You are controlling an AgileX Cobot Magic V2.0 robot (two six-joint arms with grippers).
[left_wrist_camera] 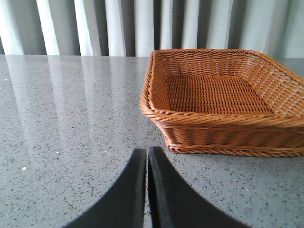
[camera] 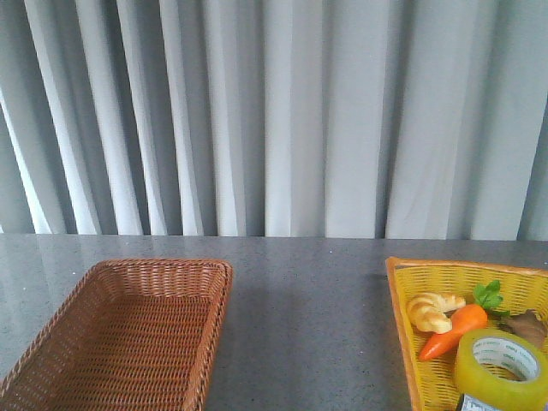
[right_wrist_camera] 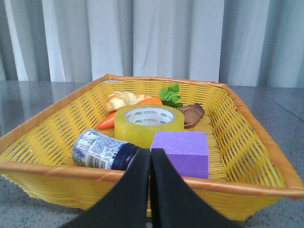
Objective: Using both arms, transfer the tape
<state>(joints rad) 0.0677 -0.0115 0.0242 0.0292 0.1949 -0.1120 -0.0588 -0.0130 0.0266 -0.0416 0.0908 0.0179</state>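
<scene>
The tape, a wide translucent yellow roll with a white printed core, lies flat in the yellow basket at the front right. In the right wrist view the tape sits in the middle of that basket. My right gripper is shut and empty, just outside the basket's near rim. My left gripper is shut and empty, over bare table beside the brown wicker basket. Neither arm shows in the front view.
The yellow basket also holds an orange toy carrot, a toy croissant, a brown toy, a purple foam block and a small printed can. The brown wicker basket stands empty at the front left. A grey curtain hangs behind the table.
</scene>
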